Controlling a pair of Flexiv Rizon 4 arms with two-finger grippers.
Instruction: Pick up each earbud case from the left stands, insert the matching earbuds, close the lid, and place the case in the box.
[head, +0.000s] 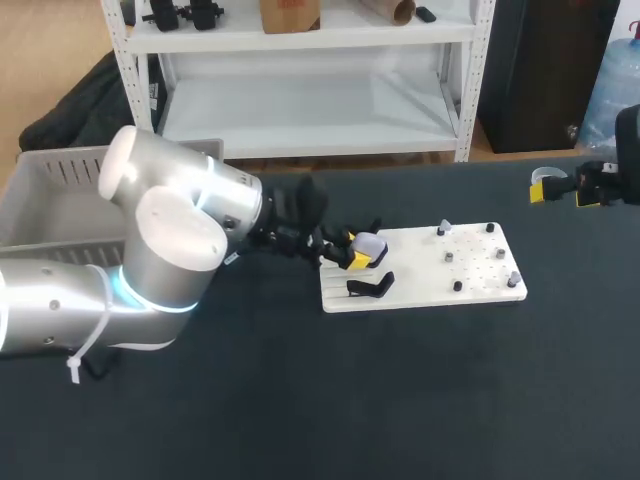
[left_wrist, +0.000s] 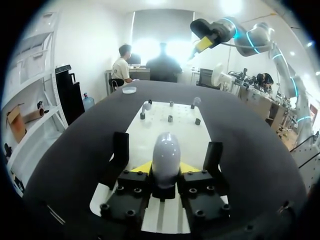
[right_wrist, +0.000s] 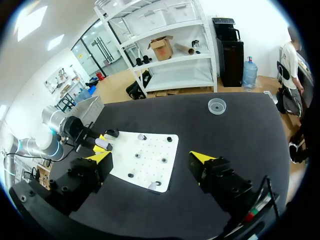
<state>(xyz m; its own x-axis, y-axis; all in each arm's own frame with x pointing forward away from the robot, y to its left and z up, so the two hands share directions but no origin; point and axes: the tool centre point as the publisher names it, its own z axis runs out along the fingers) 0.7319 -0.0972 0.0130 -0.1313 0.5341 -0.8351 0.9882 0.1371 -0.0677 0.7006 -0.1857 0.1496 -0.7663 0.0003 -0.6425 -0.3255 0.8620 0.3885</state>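
A pale, rounded earbud case (head: 368, 245) sits at the left end of the white board (head: 470, 285). In the left wrist view the case (left_wrist: 165, 152) stands upright between my left gripper's (left_wrist: 165, 170) yellow tips, which press on it from both sides. Black stands (left_wrist: 120, 150) (left_wrist: 212, 157) rise on either side of it; the nearer one (head: 370, 287) is empty. Small earbuds rest on pegs at the board's far end (head: 444, 229) (head: 513, 277). My right gripper (head: 562, 188) hangs open above the table's right edge, away from the board, with nothing between its fingers (right_wrist: 202, 159).
A grey box (head: 50, 200) stands at the table's left, behind my left arm. A small clear dish (right_wrist: 217, 105) lies on the dark table beyond the board. Several short black pegs (left_wrist: 170, 118) dot the board.
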